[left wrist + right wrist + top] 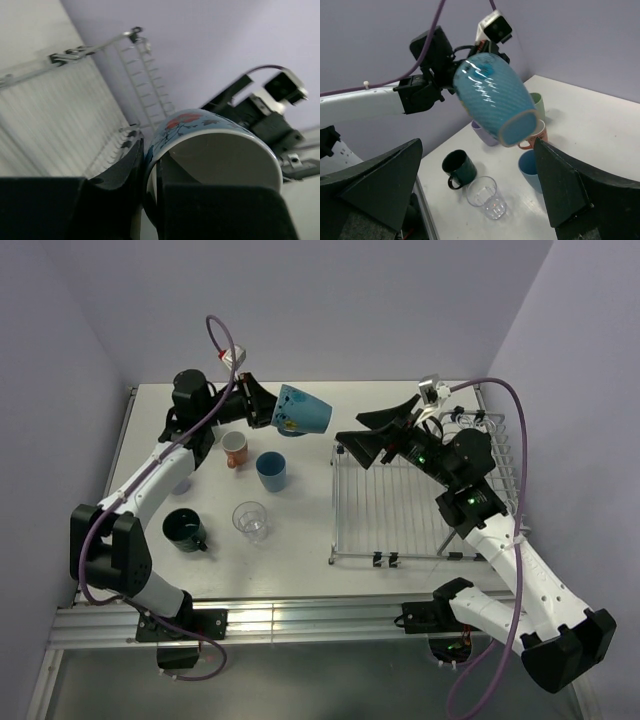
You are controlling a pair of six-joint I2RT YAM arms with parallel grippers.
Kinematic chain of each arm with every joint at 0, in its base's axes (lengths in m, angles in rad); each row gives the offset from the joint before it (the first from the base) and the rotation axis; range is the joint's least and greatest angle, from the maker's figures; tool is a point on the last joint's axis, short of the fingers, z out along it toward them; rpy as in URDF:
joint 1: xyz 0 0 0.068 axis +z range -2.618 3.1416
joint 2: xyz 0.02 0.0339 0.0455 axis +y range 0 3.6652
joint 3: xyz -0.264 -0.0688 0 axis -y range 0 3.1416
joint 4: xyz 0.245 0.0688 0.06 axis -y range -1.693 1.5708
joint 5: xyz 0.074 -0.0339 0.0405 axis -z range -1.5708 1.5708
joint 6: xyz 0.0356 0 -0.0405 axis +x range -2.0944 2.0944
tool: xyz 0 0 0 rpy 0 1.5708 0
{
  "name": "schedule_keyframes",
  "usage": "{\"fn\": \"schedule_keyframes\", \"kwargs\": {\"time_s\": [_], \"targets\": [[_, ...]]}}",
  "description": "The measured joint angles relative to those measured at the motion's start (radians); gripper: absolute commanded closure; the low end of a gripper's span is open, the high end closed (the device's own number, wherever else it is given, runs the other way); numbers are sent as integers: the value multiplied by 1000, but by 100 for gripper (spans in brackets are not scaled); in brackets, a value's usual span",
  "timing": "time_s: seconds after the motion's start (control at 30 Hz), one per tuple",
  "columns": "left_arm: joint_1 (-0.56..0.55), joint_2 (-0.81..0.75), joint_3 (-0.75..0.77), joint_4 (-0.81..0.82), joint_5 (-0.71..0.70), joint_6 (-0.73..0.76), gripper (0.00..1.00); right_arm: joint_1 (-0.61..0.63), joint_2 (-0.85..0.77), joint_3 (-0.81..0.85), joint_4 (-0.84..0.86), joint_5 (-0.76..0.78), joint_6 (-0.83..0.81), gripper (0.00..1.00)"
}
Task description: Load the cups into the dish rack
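Observation:
My left gripper (262,405) is shut on the rim of a light blue mug (303,410) and holds it tilted in the air above the back of the table. In the left wrist view one finger is inside the mug (215,145) and one outside. My right gripper (350,430) is wide open and empty, just right of the mug, with the mug's base (492,100) in front of it. The silver wire dish rack (420,502) lies at the right; no cup shows in it. Orange (235,448), blue (271,471) and dark green (185,529) mugs and a clear tumbler (250,521) stand on the table's left half.
The right wrist view also shows a lavender mug (485,134) and a pale green mug (537,104) behind the held mug. The rack's raised wire side (500,455) is at the far right. Purple walls close the back and sides.

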Motion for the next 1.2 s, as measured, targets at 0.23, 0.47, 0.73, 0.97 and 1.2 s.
{"fn": "schedule_keyframes", "kwargs": {"time_s": [0.23, 0.47, 0.73, 0.97, 1.2], "targets": [[-24, -27, -60, 317, 99, -205, 100, 19, 0, -31, 52, 0, -32, 0], [-50, -27, -82, 396, 129, -265, 100, 57, 5, -32, 95, 0, -50, 0], [-74, -22, -84, 438, 133, -293, 100, 98, 49, -32, 103, 1, -61, 0], [-90, 2, -84, 435, 133, -294, 100, 140, 99, -31, 127, 1, -61, 1], [-93, 11, -84, 436, 136, -295, 100, 170, 111, -29, 127, 23, -61, 7]]}}
